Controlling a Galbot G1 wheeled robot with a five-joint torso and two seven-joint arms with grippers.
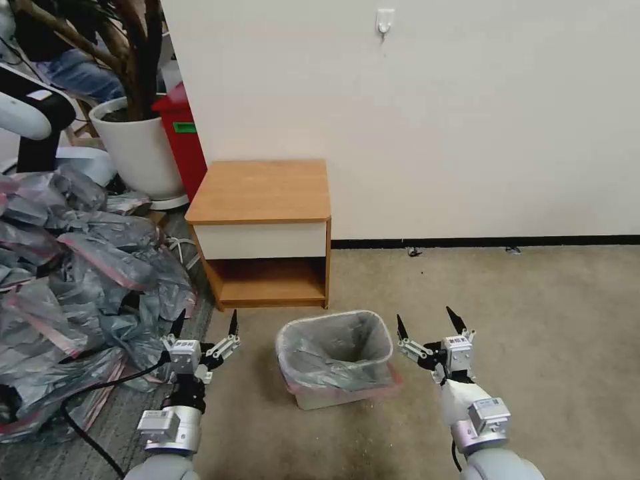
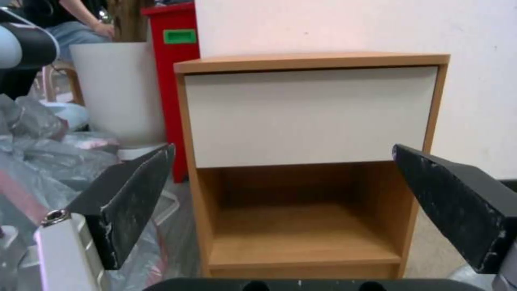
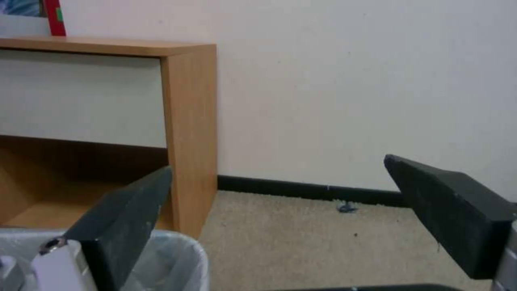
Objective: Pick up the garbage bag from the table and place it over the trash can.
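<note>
Both hands spread, grey garbage bag (image 1: 333, 347) lining trash can (image 1: 337, 395)

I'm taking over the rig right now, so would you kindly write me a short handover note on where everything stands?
Left tool: open, holding nothing, well above the floor on the left of the trash can.
Right tool: open, holding nothing, on the can's right.
Garbage bag: lining the can, its pink-red band folded down over the rim on the outside.
Table: behind the can against the wall, nothing on its top.
Done: bag lifted off the table and fitted over the can.
Left: nothing obvious; perhaps check that the bag sits evenly around the rim.
</note>
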